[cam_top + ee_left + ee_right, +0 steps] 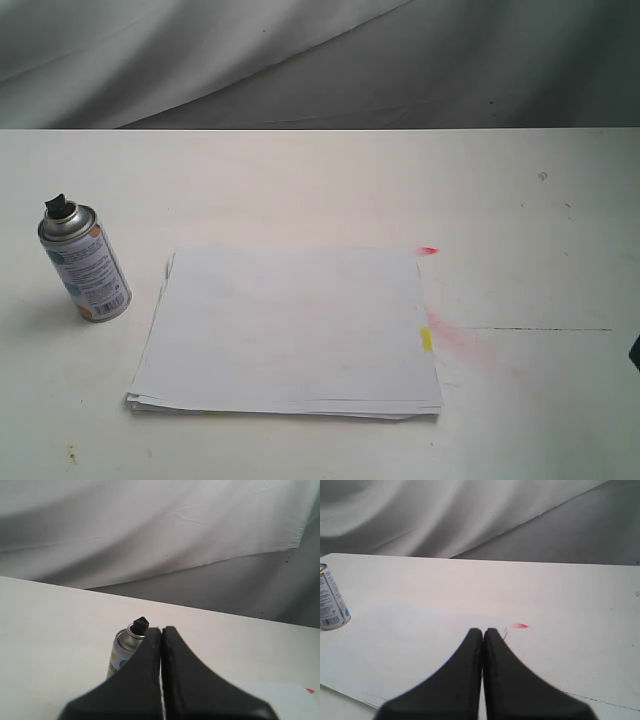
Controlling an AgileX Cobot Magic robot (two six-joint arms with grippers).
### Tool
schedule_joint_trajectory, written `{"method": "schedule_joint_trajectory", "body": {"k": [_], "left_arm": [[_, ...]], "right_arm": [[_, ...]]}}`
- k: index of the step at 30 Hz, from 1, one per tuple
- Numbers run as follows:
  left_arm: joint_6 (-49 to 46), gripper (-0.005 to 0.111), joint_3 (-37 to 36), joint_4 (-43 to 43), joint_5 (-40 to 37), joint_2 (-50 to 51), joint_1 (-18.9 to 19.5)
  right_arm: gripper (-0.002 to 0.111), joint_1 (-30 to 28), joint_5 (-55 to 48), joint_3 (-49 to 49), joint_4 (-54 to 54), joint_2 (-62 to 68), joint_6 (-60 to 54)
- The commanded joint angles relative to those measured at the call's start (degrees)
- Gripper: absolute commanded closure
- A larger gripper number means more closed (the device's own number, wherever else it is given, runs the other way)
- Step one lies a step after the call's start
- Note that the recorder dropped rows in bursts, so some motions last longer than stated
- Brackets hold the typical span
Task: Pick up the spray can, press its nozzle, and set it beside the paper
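Note:
The silver spray can (87,265) stands upright at the table's left, its white label showing teal and orange dots, with the black nozzle (59,206) on top. A white paper stack (290,330) lies in the middle, a yellow tab (426,339) on its right side. My left gripper (161,629) is shut and empty, with the can (124,650) and nozzle (139,625) partly hidden behind one finger. My right gripper (483,630) is shut and empty above the paper (410,645), the can (331,604) far off to one side. Only a dark bit of my right gripper shows in the exterior view, at the right edge.
Pink-red smudges (459,336) mark the white table (540,220) by the paper's right edge, with a red spot (428,250) at its far corner. A thin dark line (540,329) runs to the right. Grey cloth (300,60) hangs behind the table.

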State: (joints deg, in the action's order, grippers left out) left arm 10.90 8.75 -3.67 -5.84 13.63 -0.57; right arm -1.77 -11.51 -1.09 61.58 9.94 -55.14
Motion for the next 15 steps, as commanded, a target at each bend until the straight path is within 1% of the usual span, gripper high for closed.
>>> {"method": "schedule_joint_trajectory", "body": {"k": [1, 3, 5, 7, 11, 15], "left_arm": [[0.7, 0.106, -6.1, 0.0, 9.9, -0.2, 0.0], [0.7, 0.106, -8.2, 0.0, 12.5, -0.2, 0.0], [0.7, 0.106, -8.7, 0.0, 15.1, -0.2, 0.0], [0.5, 0.106, -8.7, 1.7, 14.3, -0.2, 0.0], [0.8, 0.106, -8.7, 9.4, 15.0, -0.2, 0.0], [1.1, 0.106, -8.7, 9.9, 15.0, -0.2, 0.0]], "right_arm": [[0.108, -0.3, 0.7, 0.3, -5.3, -0.1, -0.1], [0.108, -0.3, 1.0, 0.3, -6.8, -0.1, -0.1], [0.108, -0.3, 1.3, 0.3, -8.1, -0.1, -0.1], [0.108, -0.3, 2.0, 0.3, -10.0, -0.1, -0.1], [0.108, -0.3, 2.6, 0.3, -12.4, -0.1, -0.1], [0.108, -0.3, 2.6, 0.3, -12.8, -0.1, -0.1]]}}
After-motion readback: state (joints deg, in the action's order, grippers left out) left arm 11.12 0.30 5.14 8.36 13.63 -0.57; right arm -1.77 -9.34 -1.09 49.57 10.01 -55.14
